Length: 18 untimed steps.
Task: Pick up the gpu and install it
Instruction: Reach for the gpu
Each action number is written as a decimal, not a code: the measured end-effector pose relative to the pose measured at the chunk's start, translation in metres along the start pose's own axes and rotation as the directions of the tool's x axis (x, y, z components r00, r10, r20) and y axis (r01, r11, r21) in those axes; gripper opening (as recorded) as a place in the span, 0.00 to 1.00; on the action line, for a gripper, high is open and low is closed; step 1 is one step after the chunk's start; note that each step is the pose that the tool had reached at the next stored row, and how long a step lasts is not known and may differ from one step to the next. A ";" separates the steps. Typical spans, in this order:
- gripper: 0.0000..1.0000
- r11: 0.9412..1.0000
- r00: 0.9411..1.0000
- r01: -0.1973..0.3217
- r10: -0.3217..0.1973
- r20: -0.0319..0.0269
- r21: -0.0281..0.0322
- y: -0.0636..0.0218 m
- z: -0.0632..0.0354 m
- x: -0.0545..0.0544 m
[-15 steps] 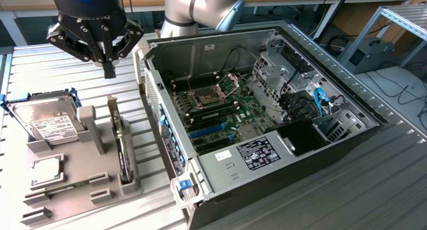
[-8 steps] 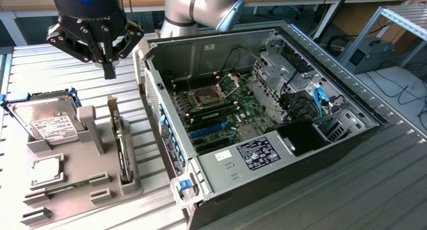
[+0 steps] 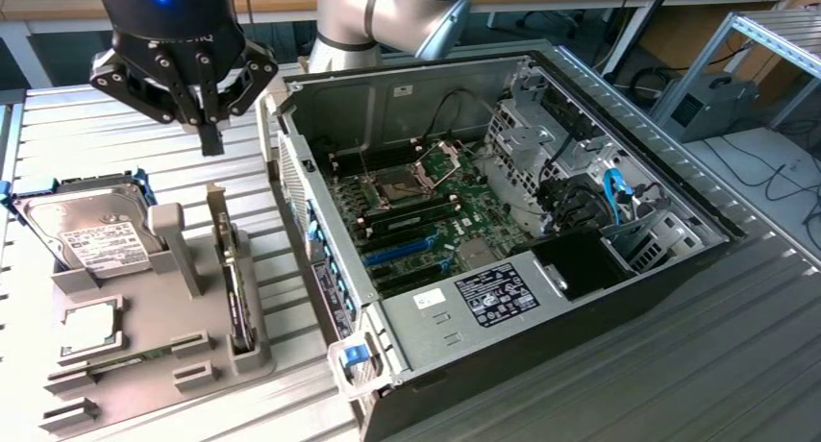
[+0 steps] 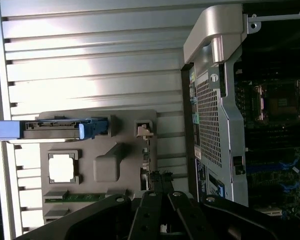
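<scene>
The gpu (image 3: 233, 279) is a slim dark card standing on edge in a slot of the grey holder (image 3: 167, 346), at the exterior view's left. My gripper (image 3: 211, 146) hangs above the far end of the card, shut with nothing between its fingers and clear of the card. In the wrist view the gripper (image 4: 161, 186) points down at the holder (image 4: 97, 120), where the gpu (image 4: 144, 157) shows edge-on as a thin strip. The open computer case (image 3: 667, 187) lies beside the holder, its motherboard (image 3: 482, 211) and blue expansion slots (image 3: 404, 253) exposed.
A hard drive (image 3: 90, 233) in a blue caddy leans at the holder's far end, and a square CPU chip (image 3: 90, 327) lies in a recess nearer the front. The case's metal wall (image 3: 302, 202) rises close beside the gpu. The ribbed metal table (image 3: 77, 125) lies under everything.
</scene>
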<state>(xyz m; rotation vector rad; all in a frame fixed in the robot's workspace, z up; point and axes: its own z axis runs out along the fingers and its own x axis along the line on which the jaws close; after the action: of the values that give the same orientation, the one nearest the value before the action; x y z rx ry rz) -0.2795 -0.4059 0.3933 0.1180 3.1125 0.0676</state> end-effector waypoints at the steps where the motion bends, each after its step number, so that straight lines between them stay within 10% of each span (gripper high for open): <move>1: 0.11 1.000 1.000 0.000 0.000 0.000 0.000 -0.0006 0.0000 0.000; 18: 0.11 1.000 1.000 0.000 0.000 0.000 0.001 -0.0124 -0.0005 -0.001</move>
<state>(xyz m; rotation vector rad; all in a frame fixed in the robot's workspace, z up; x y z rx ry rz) -0.2795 -0.4183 0.3933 0.1180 3.1125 0.0667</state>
